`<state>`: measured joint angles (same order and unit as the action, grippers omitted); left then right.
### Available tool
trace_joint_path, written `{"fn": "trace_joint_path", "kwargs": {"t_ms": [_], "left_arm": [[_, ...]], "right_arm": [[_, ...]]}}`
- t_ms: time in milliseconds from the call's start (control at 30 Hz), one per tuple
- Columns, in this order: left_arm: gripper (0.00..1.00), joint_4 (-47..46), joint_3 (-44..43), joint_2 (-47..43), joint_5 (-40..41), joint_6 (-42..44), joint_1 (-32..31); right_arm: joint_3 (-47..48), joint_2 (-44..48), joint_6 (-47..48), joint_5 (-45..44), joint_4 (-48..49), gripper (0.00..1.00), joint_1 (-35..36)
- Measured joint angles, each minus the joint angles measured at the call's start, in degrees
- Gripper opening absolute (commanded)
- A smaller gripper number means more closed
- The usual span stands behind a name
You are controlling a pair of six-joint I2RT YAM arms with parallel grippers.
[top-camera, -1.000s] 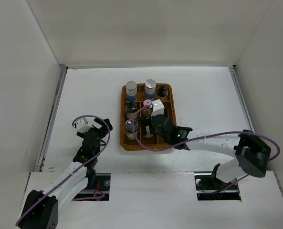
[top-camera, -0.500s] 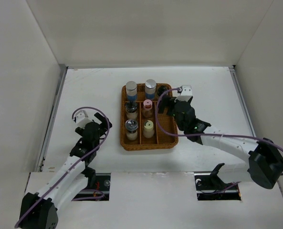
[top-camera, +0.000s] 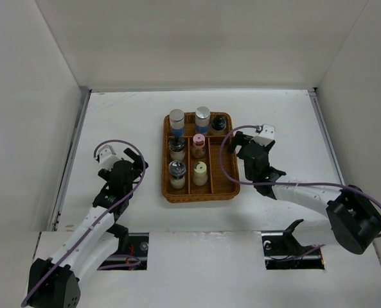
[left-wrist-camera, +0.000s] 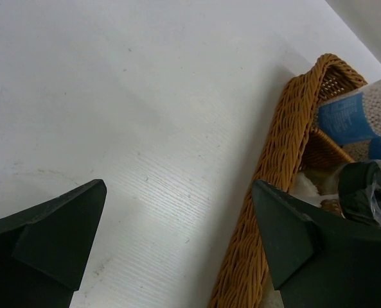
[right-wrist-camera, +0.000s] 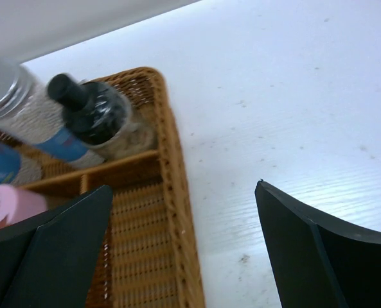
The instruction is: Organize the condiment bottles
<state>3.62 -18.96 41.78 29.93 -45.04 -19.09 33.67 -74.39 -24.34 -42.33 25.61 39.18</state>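
Seven condiment bottles stand in the brown wicker tray (top-camera: 230, 168). Two blue-labelled bottles with silver caps (top-camera: 177, 119) (top-camera: 202, 117) and a black-capped one (top-camera: 219, 122) fill the back row. A black-topped (top-camera: 177, 147) and a pink-topped bottle (top-camera: 198, 142) stand in the middle row. A clear grey-topped (top-camera: 177, 171) and a yellow-topped bottle (top-camera: 200, 172) stand in front. My left gripper (top-camera: 136, 160) is open and empty, left of the tray. My right gripper (top-camera: 239, 145) is open and empty at the tray's right rim.
In the left wrist view the tray's left rim (left-wrist-camera: 267, 192) runs past my right finger, with a blue-labelled bottle (left-wrist-camera: 354, 119) behind it. In the right wrist view the tray's right rim (right-wrist-camera: 171, 167) lies between my fingers. White walls enclose the table.
My right gripper has pulled out of the tray's front middle and moved right, past the right rim. My left gripper has shifted slightly left, away from the tray.
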Motion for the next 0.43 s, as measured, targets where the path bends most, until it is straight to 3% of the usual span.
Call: {"fn": "trace_joint_path", "kwargs": {"t_ms": [433], "left_arm": [[1.0, -2.0, -0.1, 7.2, -0.2, 1.2, 0.3]], "right_arm": [[-0.5, -1.5, -3.0, -0.1, 0.9, 1.0, -2.4]]}}
